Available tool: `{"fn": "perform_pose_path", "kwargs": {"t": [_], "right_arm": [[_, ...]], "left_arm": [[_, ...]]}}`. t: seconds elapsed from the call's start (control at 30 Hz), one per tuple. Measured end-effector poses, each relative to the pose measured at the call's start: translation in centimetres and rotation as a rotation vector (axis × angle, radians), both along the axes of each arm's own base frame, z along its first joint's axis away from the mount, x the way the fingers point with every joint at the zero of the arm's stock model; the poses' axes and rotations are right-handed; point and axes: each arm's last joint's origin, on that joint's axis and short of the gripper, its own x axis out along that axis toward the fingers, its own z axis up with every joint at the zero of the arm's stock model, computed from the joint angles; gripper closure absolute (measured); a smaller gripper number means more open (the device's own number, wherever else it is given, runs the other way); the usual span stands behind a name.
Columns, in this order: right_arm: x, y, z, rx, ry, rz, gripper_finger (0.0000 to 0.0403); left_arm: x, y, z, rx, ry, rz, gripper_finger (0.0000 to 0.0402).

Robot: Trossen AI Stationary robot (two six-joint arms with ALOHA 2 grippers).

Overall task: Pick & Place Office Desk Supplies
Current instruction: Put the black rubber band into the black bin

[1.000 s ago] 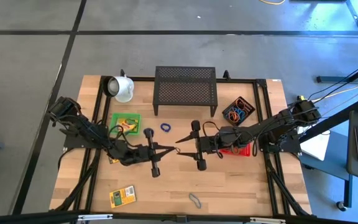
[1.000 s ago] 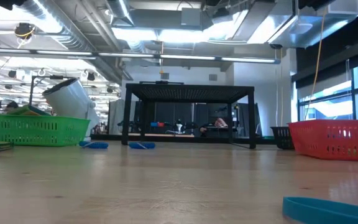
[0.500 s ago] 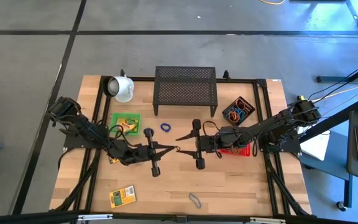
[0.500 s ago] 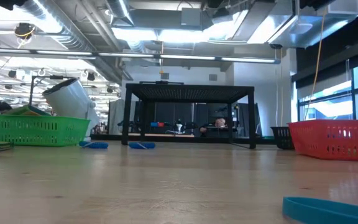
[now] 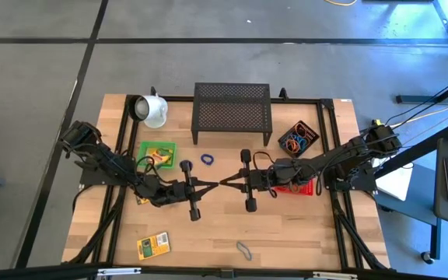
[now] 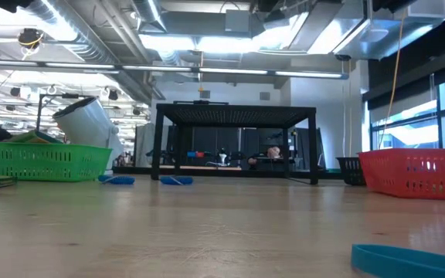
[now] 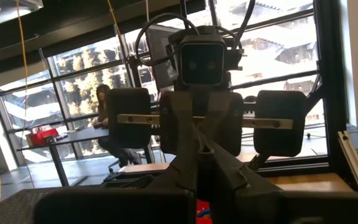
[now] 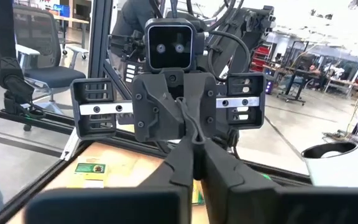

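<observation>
My two grippers meet tip to tip above the middle of the table, both level. My left gripper [image 5: 218, 185] comes from the table's left and my right gripper [image 5: 225, 183] from the right, and both are shut. A small red-orange item [image 7: 201, 211] is hidden where the tips meet; what it is I cannot tell. A blue rubber band [image 5: 207, 159], a grey band [image 5: 243, 250] and a crayon box [image 5: 152, 246] lie flat on the table. Neither gripper shows in the low view. My left gripper pinches the small red-orange item at its fingertips, level, from the table's left. The item is lifted clear of the table. The meeting fingers hide which part is held. My right gripper is shut on the same spot, level, from the table's right, its fingers [image 7: 197, 168] closed together. The red-orange bit [image 7: 201, 211] does not show beside them. The fingers hide the exact contact.
At the far edge stand a black mesh rack [image 5: 232, 113] and a tipped white mug [image 5: 152, 110]. A green basket [image 5: 157, 152] holds a crayon box. A black basket [image 5: 298, 140] holds rubber bands. A red basket [image 5: 300, 187] sits under my right arm.
My right gripper has shut: its fingers stood wide apart around my left gripper's tip and now lie closed together there. Both arms have kept their places.
</observation>
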Motion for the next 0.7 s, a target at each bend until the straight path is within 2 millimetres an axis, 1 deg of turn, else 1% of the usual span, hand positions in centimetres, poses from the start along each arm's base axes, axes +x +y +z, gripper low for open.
{"fn": "perform_pose_path", "kwargs": {"t": [0.07,0.2,0.33,0.43,0.57,0.7], "right_arm": [[0.0,0.0,0.0,0.009,0.002,0.001,0.0392],[0.0,0.0,0.0,0.031,0.006,0.001,0.0383],[0.0,-0.1,0.0,0.057,0.01,-0.002,0.0395],[0.1,-0.2,0.0,0.071,0.012,-0.021,0.0393],[0.0,-0.7,-0.3,0.094,0.057,-0.163,0.0393],[-0.6,-1.5,-0.3,0.063,0.12,-0.352,0.0392]], "left_arm": [[0.0,0.0,0.0,-0.003,-0.001,-0.001,0.0392],[0.0,0.0,0.0,-0.047,-0.008,0.005,0.0375],[0.0,0.1,-0.3,-0.086,0.008,0.035,0.0331],[0.1,0.1,-0.6,-0.117,0.033,0.029,0.029],[0.2,0.0,-1.8,-0.166,0.112,0.021,0.0241],[0.2,0.0,-3.1,-0.197,0.212,0.027,0.0214]]}}
